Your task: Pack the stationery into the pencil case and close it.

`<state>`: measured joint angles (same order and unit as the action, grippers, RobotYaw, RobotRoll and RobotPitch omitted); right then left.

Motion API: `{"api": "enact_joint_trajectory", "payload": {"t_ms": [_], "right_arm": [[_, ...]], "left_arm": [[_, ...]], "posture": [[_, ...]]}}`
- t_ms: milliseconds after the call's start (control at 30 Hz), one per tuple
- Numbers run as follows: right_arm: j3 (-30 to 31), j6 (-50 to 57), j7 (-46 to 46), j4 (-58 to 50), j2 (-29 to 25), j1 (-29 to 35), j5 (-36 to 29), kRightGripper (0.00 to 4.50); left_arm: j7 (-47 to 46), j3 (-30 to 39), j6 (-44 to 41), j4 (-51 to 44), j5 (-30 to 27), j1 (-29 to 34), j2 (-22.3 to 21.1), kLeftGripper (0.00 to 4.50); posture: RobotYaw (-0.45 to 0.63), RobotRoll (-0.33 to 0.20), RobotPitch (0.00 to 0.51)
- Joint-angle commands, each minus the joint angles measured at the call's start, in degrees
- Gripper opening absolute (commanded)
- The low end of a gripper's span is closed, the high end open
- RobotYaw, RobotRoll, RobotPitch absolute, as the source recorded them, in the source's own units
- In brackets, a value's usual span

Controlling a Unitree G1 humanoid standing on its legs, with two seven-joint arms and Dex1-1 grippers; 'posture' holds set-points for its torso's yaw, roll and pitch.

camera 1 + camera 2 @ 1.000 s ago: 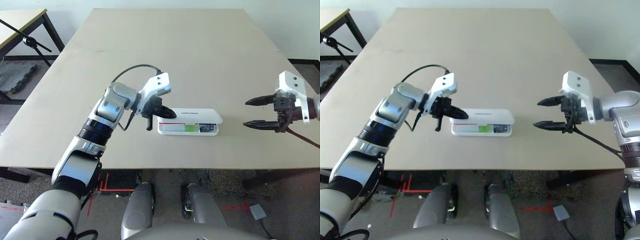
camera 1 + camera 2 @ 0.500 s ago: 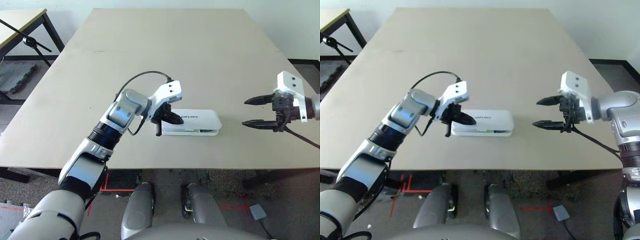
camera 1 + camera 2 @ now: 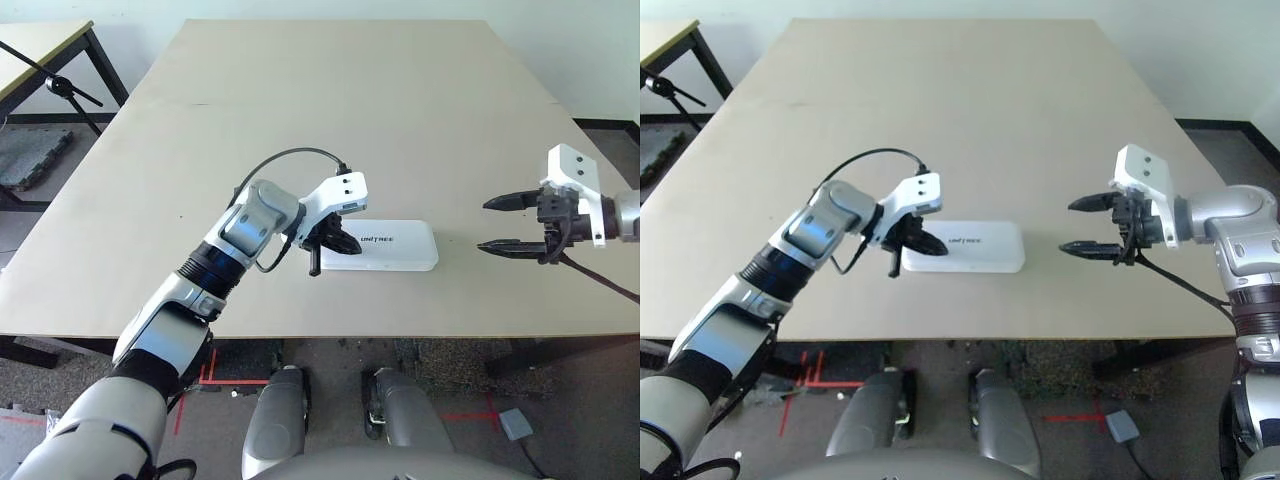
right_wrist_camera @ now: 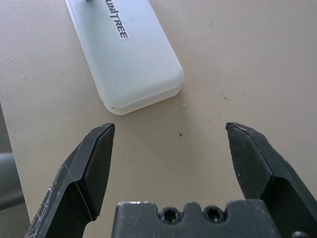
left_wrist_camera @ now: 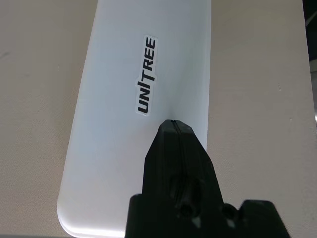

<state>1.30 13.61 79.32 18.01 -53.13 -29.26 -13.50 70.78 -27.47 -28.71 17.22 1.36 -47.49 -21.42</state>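
The white pencil case [image 3: 390, 246] lies flat near the table's front edge with its lid down and the dark UNITREE lettering facing up. The stationery is hidden inside it. My left gripper [image 3: 340, 243] is shut, and its black fingertips rest on the lid at the case's left end. In the left wrist view the joined fingers [image 5: 173, 148] sit on the lid [image 5: 124, 99] just below the lettering. My right gripper [image 3: 482, 226] hovers open to the right of the case, apart from it. The right wrist view has the case's end [image 4: 129, 59] ahead of the spread fingers [image 4: 96, 153].
The beige table [image 3: 350, 100] stretches bare behind and to both sides of the case. Its front edge runs just below the case. A second table and a black stand [image 3: 60, 85] are off the far left corner.
The lid, raised a second ago with the tray showing, now lies shut. My left gripper moved right and down onto it. The right gripper drifted slightly toward the case.
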Motion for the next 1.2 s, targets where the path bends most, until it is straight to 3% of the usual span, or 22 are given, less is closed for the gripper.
{"api": "enact_joint_trajectory", "payload": {"t_ms": [33, 167, 400, 600, 833, 1067, 1200], "right_arm": [[-0.12, 0.68, -0.78, 0.42, 0.77, -0.81, -0.15, 4.50], [-2.36, 1.93, -4.94, 3.07, 3.59, -2.44, -1.35, 4.50], [-8.11, 0.94, -18.24, 7.70, 10.64, -3.93, -2.30, 4.50], [-13.68, -4.73, -33.60, 15.02, 15.44, -6.10, -1.05, 4.50], [-18.20, -11.46, -48.10, 21.33, 19.57, -6.66, -0.46, 4.50], [-22.93, -18.82, -63.12, 28.87, 21.67, -7.94, 0.05, 4.50], [-24.15, -21.05, -65.67, 32.49, 21.53, -9.09, -0.74, 4.50]], "left_arm": [[-2.21, 4.28, -1.40, 0.88, -4.12, 0.64, 3.13, 0.41], [-9.17, 15.73, -3.75, -0.17, -11.29, -1.37, 7.42, 1.78], [-27.39, 28.17, 1.51, 4.46, -11.69, -0.36, 8.22, 4.46], [-48.45, 39.51, 15.06, 11.98, -10.37, 2.92, 7.83, 4.49], [-67.19, 42.46, 32.62, 20.82, -3.54, 8.57, 4.21, 4.49], [-74.79, 41.23, 42.26, 25.94, -0.35, 10.90, 2.57, 4.49], [-76.17, 41.50, 43.99, 26.25, -1.00, 11.79, 3.49, 4.49]], "posture": [[0.20, 0.000, 0.095], [0.21, 0.000, 0.090], [0.22, 0.000, 0.099], [0.23, 0.000, 0.112], [0.19, 0.000, 0.117], [0.15, 0.000, 0.107], [0.14, 0.000, 0.100]]}}
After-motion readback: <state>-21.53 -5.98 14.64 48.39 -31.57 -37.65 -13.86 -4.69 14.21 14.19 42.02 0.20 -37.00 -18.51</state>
